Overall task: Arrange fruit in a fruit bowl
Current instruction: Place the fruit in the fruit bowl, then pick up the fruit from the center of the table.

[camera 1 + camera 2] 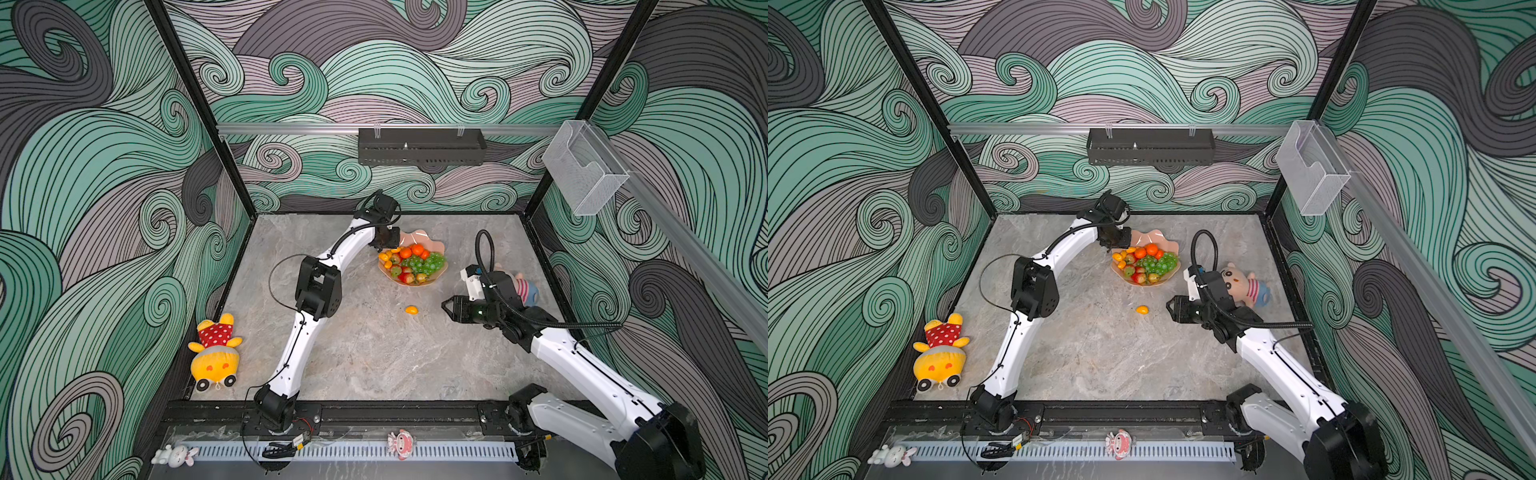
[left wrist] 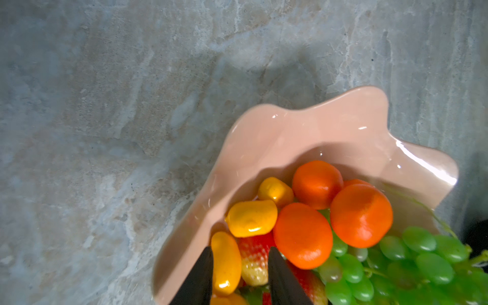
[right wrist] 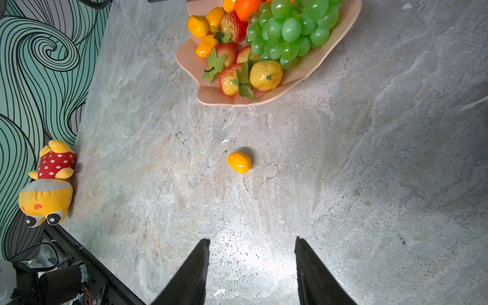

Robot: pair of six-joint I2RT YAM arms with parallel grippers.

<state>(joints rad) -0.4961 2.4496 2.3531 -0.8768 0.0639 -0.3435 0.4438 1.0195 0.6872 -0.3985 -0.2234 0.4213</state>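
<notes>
Currently, by item:

- Fruit bowl [image 1: 419, 236] [image 1: 1152, 237]: glossy peach-pink, shell-shaped with a wavy rim. It sits just below the centre of the frame in both top views, on a grey veined stone-look table [image 1: 374, 353].
- Contents: smooth round tangerines [image 2: 360, 215], a translucent green grape bunch [image 3: 287, 29], dimpled red strawberries [image 3: 229, 79] with jagged leaves, and shiny yellow-orange ovals [image 2: 250, 219].
- Loose yellow-orange oval [image 1: 411, 309] [image 3: 239, 162]: alone on the table, below the bowl in a top view and well apart from it.
- Left gripper [image 2: 240, 249]: tapered black fingers slightly parted over the bowl's upper-left side, clamping nothing.
- Right gripper [image 3: 252, 240]: jaws wide apart and empty, to the right of the loose oval, pointing at it.
- Yellow plush doll [image 1: 214, 353]: soft, with a polka-dot top, at lower left.
</notes>
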